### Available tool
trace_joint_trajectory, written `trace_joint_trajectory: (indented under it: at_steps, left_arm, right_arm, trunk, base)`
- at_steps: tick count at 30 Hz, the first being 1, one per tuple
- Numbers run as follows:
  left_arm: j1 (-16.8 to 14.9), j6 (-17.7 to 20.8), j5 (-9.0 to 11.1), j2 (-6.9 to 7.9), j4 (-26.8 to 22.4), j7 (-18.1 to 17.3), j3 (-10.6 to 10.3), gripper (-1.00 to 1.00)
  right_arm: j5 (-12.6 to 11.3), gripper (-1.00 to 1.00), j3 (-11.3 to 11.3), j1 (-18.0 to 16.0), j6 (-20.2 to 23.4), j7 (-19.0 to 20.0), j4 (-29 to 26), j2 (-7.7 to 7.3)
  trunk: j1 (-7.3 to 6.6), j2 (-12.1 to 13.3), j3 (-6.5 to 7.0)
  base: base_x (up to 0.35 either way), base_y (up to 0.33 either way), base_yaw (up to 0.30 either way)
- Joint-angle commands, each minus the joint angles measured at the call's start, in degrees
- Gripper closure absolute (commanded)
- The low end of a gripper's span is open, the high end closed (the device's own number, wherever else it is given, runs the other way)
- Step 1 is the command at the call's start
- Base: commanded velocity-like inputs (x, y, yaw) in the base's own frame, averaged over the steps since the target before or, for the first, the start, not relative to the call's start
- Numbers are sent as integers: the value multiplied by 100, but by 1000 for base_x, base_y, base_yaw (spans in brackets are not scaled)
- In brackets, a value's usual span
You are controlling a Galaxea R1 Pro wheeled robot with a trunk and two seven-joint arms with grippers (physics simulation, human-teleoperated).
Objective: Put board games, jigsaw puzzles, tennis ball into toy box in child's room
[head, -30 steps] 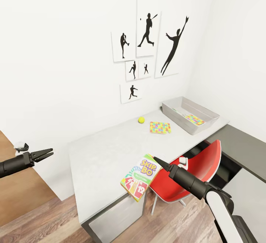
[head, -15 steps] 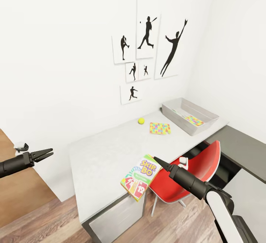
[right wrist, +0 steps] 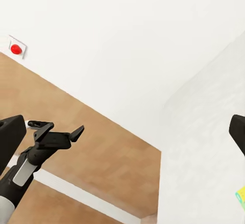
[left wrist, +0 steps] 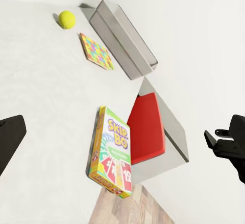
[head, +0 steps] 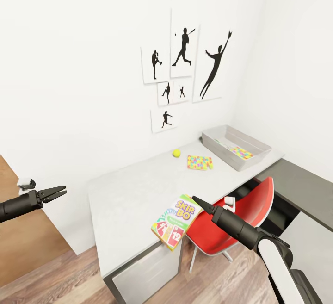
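Observation:
The green-and-white Skip-Bo board game (head: pixel 175 220) lies at the front edge of the white table (head: pixel 134 193), one end jutting past it. My right gripper (head: pixel 195 199) hovers open by the box's far right corner, holding nothing. My left gripper (head: pixel 62 191) hangs open and empty off the table's left end. The tennis ball (head: pixel 176 153) and a jigsaw puzzle (head: pixel 200 162) rest near the wall. The grey toy box (head: pixel 222 143) stands at the far right with another mosaic puzzle (head: pixel 240 152) inside. The left wrist view has the Skip-Bo box (left wrist: pixel 113 152), ball (left wrist: pixel 66 19), puzzle (left wrist: pixel 96 51) and toy box (left wrist: pixel 125 37).
A red chair (head: pixel 240 216) is tucked under the table's right part, below my right arm. A dark-grey-topped cabinet (head: pixel 300 186) adjoins the table on the right. White drawers (head: pixel 143 271) sit under the near end. A brown wooden panel (head: pixel 23 244) stands at left, over plank floor.
The head view has shifted slightly, so the pictures and table sit a little differently in frame. Both arms and the things on the table keep their places.

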Motion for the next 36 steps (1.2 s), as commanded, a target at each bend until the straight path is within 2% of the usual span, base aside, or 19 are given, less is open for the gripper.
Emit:
trace_joint_trajectory:
  at_steps: [1, 36]
  left_arm:
    - [-4, 61, -10, 2, 0, -27, 2, -100]
    - [-4, 68, -12, 3, 0, -27, -6, -100]
  right_arm:
    - [-38, -100, 1, -4, 33, -9, -1, -3]
    - [-35, -100, 1, -4, 33, 9, -1, -2]
  trunk:
    - [2, -8, 0]
    - [2, -8, 322]
  base:
    - [-4, 0, 0]
    - [0, 0, 0]
